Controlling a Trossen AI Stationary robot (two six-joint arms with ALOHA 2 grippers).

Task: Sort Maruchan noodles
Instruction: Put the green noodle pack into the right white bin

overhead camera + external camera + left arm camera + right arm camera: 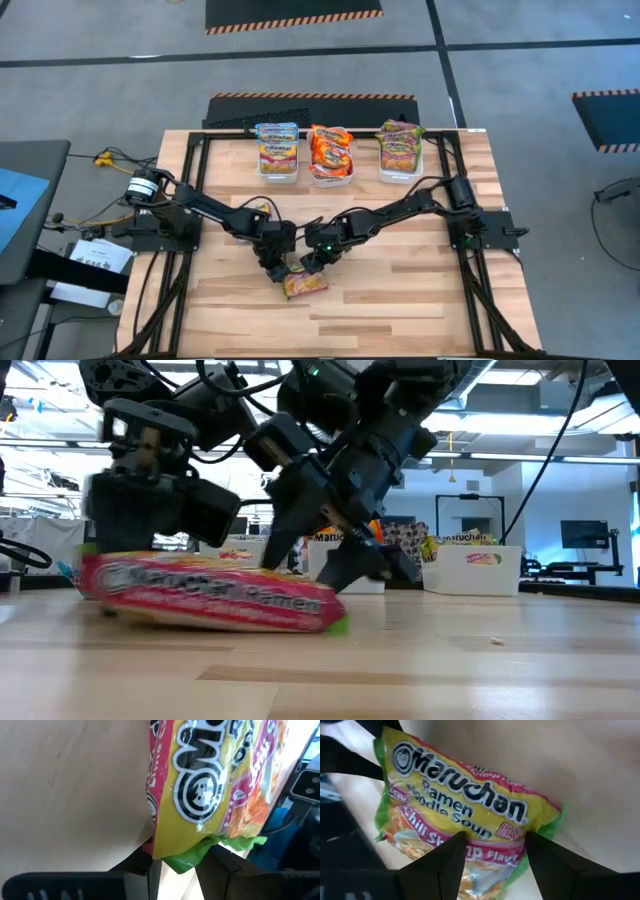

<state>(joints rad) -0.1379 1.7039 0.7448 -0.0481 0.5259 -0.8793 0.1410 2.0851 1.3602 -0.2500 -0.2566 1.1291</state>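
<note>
A glossy yellow packet (305,284) with pink and green edging is held tilted, its left end raised off the wooden counter (400,300), toward its front edge near the middle. The left claw (274,270) is clenched on the packet's green end. The right claw (312,264) straddles the opposite end, fingers spread, released. 3 white plastic bins (277,168) stand along the back edge.

Four cameras, one shared packet

Overhead looks straight down on the pale wooden table (400,300); the low camera sits level at its edge; both wrist cameras closely frame the yellow, green-pink glossy noodle packet (455,820).
</note>
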